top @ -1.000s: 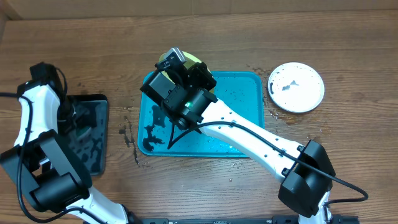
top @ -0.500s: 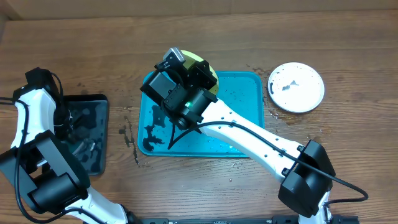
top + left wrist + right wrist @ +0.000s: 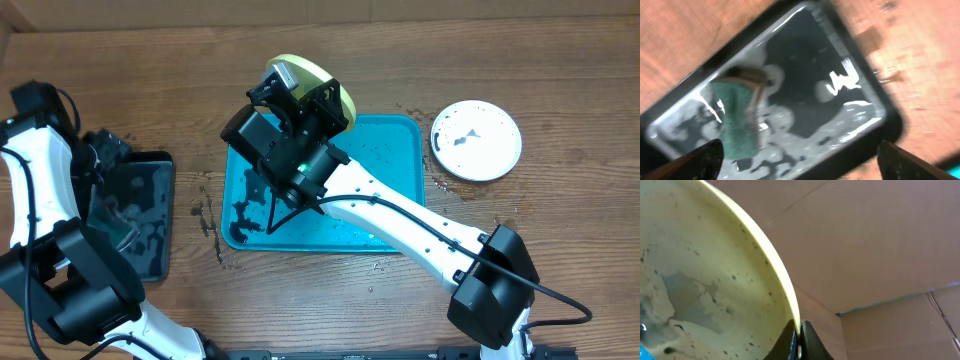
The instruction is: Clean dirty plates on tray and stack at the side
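Inspection note, own tools.

My R tool (image 3: 799, 341) was pressed tight on the rim of the yellow plate (image 3: 700, 275), fingertips pinching its edge w/ no gap seen. The plate was tipped up on edge, over the middle of the far edge of the tray (image 3: 400, 200), partly past the far rim. Could not tell whether it touched the tray. Plate face: dark specks plus a grey smear patch and a few dark bits low down.

My L tool (image 3: 800, 162) was spread wide, fingertips at opposite lower corners of the wrist view, nothing between them. It hung over the black tray (image 3: 860, 65), which sat on the worktop (image 3: 560, 80) left of the tray, well apart from it. Black tray: wet, glossy film across the bottom. Sponge (image 3: 737, 125): green w/ brownish top, lying in the black tray toward one end, clear of my L fingertips.

White plate (image 3: 476, 140): flat on the worktop, just right of the tray's far-right corner, dark marks on its face.

Tray: droplets on the bare bottom, dark smear near the left-front corner. Dark splashes on the worktop betw. the two trays.
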Robot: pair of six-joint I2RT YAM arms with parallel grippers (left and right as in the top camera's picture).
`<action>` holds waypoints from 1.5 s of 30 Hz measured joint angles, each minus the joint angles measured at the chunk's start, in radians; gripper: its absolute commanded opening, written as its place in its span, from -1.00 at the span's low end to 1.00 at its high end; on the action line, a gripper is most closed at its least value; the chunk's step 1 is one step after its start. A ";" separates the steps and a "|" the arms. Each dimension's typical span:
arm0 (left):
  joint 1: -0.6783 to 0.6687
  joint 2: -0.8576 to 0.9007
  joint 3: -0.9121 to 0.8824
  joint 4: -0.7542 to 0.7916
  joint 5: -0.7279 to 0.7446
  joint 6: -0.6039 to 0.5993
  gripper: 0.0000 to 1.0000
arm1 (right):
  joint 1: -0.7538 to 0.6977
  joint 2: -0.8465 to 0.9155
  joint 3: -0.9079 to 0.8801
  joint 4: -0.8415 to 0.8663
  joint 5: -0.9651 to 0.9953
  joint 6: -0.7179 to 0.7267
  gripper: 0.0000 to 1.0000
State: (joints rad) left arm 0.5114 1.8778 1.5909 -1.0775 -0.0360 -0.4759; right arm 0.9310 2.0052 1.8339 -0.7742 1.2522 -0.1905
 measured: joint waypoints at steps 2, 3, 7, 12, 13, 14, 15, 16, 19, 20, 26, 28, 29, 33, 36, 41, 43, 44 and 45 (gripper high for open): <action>0.000 -0.002 0.008 0.000 0.035 0.000 0.99 | 0.000 0.000 0.000 -0.035 -0.049 -0.006 -0.93; 0.000 -0.002 0.008 -0.003 0.055 0.000 0.99 | -0.001 0.000 0.000 -0.061 -0.087 -0.009 -0.93; 0.000 -0.002 0.008 -0.015 0.089 0.000 0.99 | -0.008 0.000 0.000 -0.103 -0.167 0.049 -0.93; 0.000 -0.002 0.008 -0.015 0.106 0.000 1.00 | -0.032 0.000 0.002 -0.181 -0.253 0.103 -0.93; 0.000 -0.002 0.008 -0.015 0.108 0.000 1.00 | -0.036 -0.002 0.002 -0.175 -0.234 0.167 -0.93; 0.000 -0.002 0.008 -0.015 0.109 0.000 1.00 | -0.040 -0.002 0.002 -0.170 -0.233 0.193 -0.93; 0.000 -0.002 0.008 -0.015 0.109 0.000 1.00 | -0.041 -0.002 0.002 -0.181 -0.264 0.177 -0.93; 0.000 -0.002 0.008 -0.015 0.109 0.000 1.00 | -0.042 -0.002 0.003 -0.200 -0.279 0.152 -0.93; 0.000 -0.002 0.008 -0.015 0.112 0.000 0.99 | -0.041 -0.002 0.003 -0.219 -0.245 0.160 -0.93; 0.000 -0.002 0.008 -0.015 0.112 0.000 0.99 | -0.041 -0.003 0.003 -0.211 -0.237 0.173 -0.93; 0.000 -0.002 0.008 -0.015 0.112 0.000 1.00 | -0.051 -0.004 0.003 -0.261 -0.357 0.129 -0.93; 0.000 -0.002 0.008 -0.015 0.112 0.000 1.00 | -0.057 -0.004 0.003 -0.267 -0.414 0.128 -0.93; 0.000 -0.002 0.008 -0.015 0.112 0.000 1.00 | -0.062 -0.004 0.003 -0.275 -0.449 0.128 -0.93; 0.000 -0.002 0.008 -0.015 0.112 0.000 0.99 | -0.085 -0.004 0.003 -0.288 -0.544 0.166 -0.92; 0.000 -0.002 0.008 -0.015 0.112 0.000 0.99 | -0.151 -0.004 0.003 -0.308 -0.731 0.235 -0.93; 0.000 -0.002 0.008 -0.015 0.113 -0.001 0.99 | -0.300 -0.004 0.003 -0.322 -1.077 0.275 -0.93; 0.000 -0.002 0.008 -0.012 0.124 -0.009 1.00 | -0.361 -0.004 0.003 -0.329 -1.205 0.285 -0.93; 0.000 -0.002 0.008 -0.015 0.131 -0.015 0.99 | -0.383 -0.004 0.003 -0.331 -1.249 0.291 -0.93; 0.000 -0.002 0.008 -0.024 0.141 -0.019 1.00 | -0.410 -0.004 0.003 -0.333 -1.295 0.296 -0.93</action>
State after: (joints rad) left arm 0.5114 1.8759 1.5993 -1.1015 0.1047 -0.4953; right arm 0.5209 2.0010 1.8374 -1.1076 -0.0433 0.1059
